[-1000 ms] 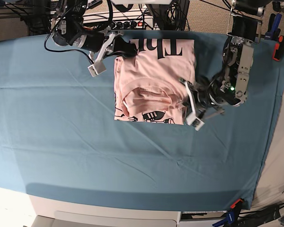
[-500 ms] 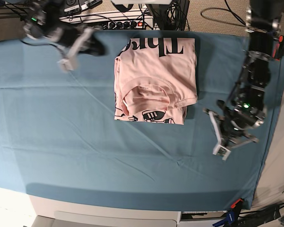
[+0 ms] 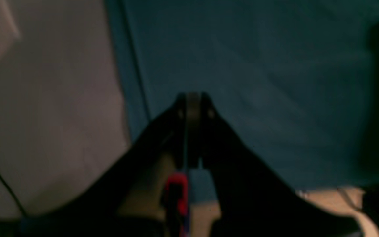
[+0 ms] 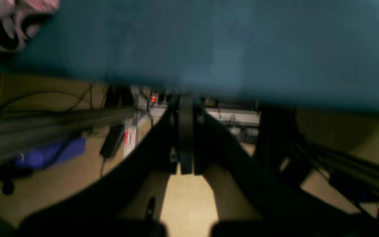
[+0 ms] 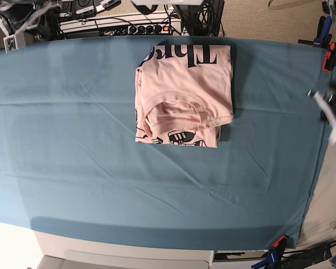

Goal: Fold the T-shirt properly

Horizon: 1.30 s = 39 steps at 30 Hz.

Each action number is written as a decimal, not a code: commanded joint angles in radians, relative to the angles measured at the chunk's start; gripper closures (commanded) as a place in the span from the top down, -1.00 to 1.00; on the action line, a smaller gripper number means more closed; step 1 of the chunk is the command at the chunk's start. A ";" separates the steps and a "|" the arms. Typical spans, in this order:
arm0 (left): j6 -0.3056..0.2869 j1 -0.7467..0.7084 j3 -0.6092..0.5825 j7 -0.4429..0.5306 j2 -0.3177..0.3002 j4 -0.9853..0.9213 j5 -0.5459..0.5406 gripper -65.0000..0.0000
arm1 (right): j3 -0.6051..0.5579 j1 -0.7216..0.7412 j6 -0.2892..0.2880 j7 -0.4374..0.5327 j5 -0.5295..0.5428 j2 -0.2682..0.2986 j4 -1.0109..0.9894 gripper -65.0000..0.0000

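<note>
Near the table's (image 5: 73, 185) far edge lies the folded T-shirt (image 5: 185, 98); both claws, left (image 3: 192, 98) and right (image 4: 185, 100), sit closed and empty at opposite sides.

Bench (image 5: 73, 185): open cloth from 3 round to 9 o'clock; folded T-shirt (image 5: 185, 95) the sole obstacle, toward 12 o'clock.

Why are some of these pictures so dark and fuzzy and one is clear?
Base view: bright and sharp on the folded T-shirt and teal table cloth, only the left gripper at the edge is smeared. Left wrist view: dim, blurry everywhere. Right wrist view: dark, fuzzy too, the right gripper just a black shape.
</note>
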<state>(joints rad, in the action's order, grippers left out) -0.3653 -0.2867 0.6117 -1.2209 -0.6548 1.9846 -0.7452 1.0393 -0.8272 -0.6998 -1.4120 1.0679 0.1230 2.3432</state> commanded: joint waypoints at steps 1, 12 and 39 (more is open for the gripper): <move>-0.017 -0.068 0.066 0.000 -0.009 0.039 -0.052 -1.00 | 0.008 -0.029 0.002 0.016 0.014 0.004 0.013 -1.00; -0.149 -0.612 0.166 -0.089 0.267 0.048 -0.347 -1.00 | -0.066 -0.128 0.002 0.016 0.042 0.019 -0.138 -1.00; 0.202 -0.010 -0.770 0.986 0.570 -1.281 0.645 -1.00 | -0.764 0.718 0.226 1.152 -0.988 0.114 -2.055 -1.00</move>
<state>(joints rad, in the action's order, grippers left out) -0.1390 -0.2905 -0.1566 -0.2405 -0.0879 0.6899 -0.0982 0.2718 -0.1051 -0.4603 -0.2684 0.0765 0.2264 0.2848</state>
